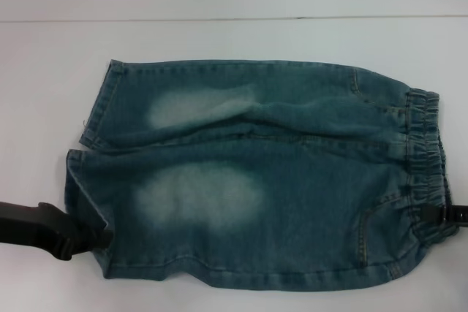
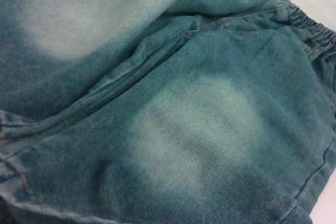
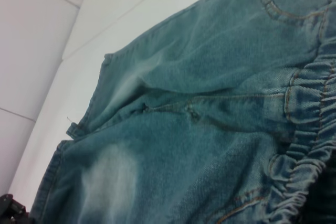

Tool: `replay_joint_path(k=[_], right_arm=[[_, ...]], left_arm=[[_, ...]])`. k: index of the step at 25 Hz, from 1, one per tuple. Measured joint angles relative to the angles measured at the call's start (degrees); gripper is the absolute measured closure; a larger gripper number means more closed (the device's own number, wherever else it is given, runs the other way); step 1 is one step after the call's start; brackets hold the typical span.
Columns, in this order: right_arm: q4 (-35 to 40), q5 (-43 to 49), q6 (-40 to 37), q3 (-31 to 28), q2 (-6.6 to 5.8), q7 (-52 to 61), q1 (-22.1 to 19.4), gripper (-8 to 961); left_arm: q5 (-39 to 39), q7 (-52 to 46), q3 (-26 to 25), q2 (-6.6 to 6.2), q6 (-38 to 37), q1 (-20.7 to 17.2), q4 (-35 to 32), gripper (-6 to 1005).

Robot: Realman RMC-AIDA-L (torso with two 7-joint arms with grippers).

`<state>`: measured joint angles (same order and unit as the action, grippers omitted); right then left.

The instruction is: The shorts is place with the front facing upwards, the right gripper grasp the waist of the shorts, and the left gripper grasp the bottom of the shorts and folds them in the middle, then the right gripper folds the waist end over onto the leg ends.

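Note:
The blue denim shorts (image 1: pixel 256 180) lie flat and front up on the white table, waist to the right and leg ends to the left. The elastic waist (image 1: pixel 428 151) is gathered; it also shows in the right wrist view (image 3: pixel 310 129). My left gripper (image 1: pixel 102 237) reaches in from the left and meets the hem of the near leg (image 1: pixel 91 206). My right gripper (image 1: pixel 441 215) sits at the near end of the waist, mostly out of view at the picture's right side. The left wrist view is filled by the faded leg fronts (image 2: pixel 199 124).
The white table (image 1: pixel 234 42) extends beyond the shorts on the far side and to the left. A table seam runs along the back. Near the front edge the shorts' lower side seam (image 1: pixel 256 279) lies close to the picture's bottom.

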<state>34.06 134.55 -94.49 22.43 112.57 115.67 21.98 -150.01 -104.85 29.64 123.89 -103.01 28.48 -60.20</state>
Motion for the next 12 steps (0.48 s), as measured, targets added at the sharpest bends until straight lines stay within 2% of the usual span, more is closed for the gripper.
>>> replay_joint_path(k=[6,11,12], right_arm=[[0.15,0.02,0.13,1.14,0.1,0.07,0.1,538],[0.03,-0.78,-0.02,-0.05,-0.21,0.58,0.09,786],[0.0,-1.23,-0.22,-0.66,-0.33,0.7,0.08,807]], left_arm=[[1.38,0.0,-0.04,0.01,0.0,0.0,-0.02,971],[4.11,0.0,-0.92,-0.27,0.45,-0.19,-0.3,972],[4.87,0.0,-1.33,-0.41,0.58,-0.28,-0.3,972]])
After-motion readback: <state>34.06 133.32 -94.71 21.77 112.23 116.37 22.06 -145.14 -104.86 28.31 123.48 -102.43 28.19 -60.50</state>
